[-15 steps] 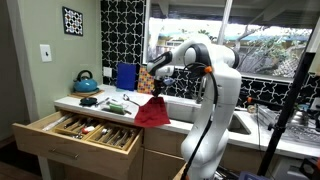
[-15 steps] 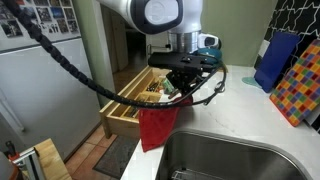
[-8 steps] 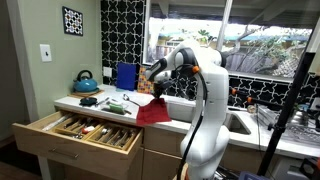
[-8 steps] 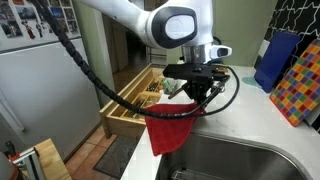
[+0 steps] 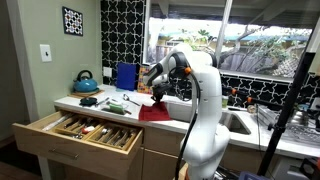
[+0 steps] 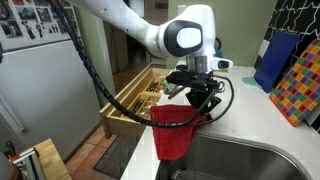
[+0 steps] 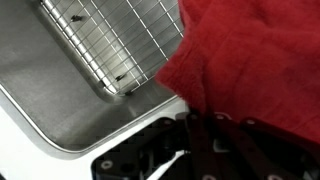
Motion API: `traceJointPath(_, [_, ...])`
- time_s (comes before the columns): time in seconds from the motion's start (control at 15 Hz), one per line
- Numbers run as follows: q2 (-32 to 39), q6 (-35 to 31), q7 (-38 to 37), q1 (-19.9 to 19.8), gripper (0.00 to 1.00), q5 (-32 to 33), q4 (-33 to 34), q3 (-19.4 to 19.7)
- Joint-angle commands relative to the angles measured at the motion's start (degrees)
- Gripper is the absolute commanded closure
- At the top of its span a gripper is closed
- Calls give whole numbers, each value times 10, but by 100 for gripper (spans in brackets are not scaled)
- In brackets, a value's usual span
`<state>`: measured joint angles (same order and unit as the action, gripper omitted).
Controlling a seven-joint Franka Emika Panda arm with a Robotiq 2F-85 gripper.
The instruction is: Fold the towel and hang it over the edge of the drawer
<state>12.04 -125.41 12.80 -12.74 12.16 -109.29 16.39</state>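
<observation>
Under towel (image 6: 172,137): gripper (image 6: 197,104) tips, obsc.

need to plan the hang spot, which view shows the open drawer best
Best in an exterior view, where the whole open drawer shows with its front edge and contents. In an exterior view the drawer is partly hidden behind the cable. The wrist view shows sink, wire rack, red towel and gripper.

The towel (image 6: 172,135) is red, the kettle (image 5: 86,82) teal, the backsplash (image 5: 122,30) black-and-white latticed.
</observation>
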Motion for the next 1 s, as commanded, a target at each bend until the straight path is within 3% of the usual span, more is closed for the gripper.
traceJointPath(0.0, [14, 31, -23, -6, 99, -25, 16, -22])
traceJointPath(0.93, [38, -16, -20, -18, 99, -137, 63, -48])
